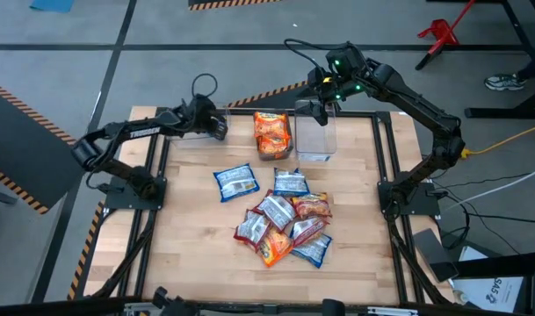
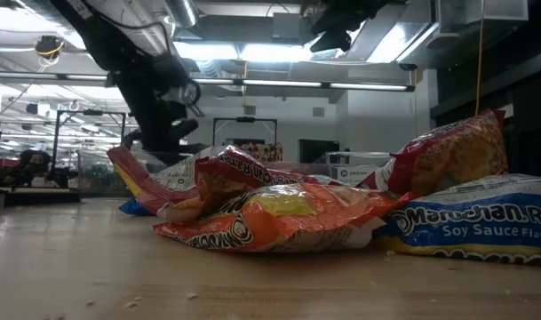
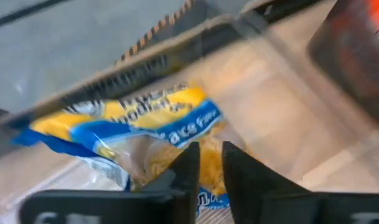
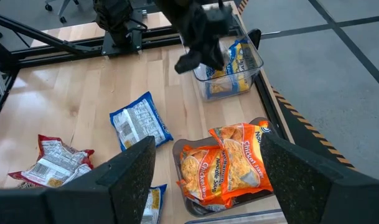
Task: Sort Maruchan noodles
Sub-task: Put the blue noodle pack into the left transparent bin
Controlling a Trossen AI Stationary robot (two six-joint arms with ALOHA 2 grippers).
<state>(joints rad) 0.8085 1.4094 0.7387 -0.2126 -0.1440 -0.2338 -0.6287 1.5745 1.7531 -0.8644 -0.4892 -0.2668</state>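
Note:
Blue-and-yellow Maruchan noodles [image 4: 234,65] lie in a clear bin [image 4: 254,65] at the table's far left. My left gripper [image 4: 198,55] hangs just above that bin, its fingers [image 3: 188,169] nearly together with nothing between them. Orange packets [image 1: 272,133] fill the middle bin. One blue packet [image 1: 235,182] lies flat on the wood. A pile of red-and-silver, orange and blue packets [image 1: 285,221] rests at the table's middle. My right gripper [image 1: 315,110] stands open, high over the far middle, holding nothing.
An empty clear bin [image 1: 316,142] stands right of the orange one, under my right gripper. A black frame [image 1: 162,158] runs along the table's left and right sides. Bare wood shows at the near left [image 1: 188,254] and between the bins and the pile.

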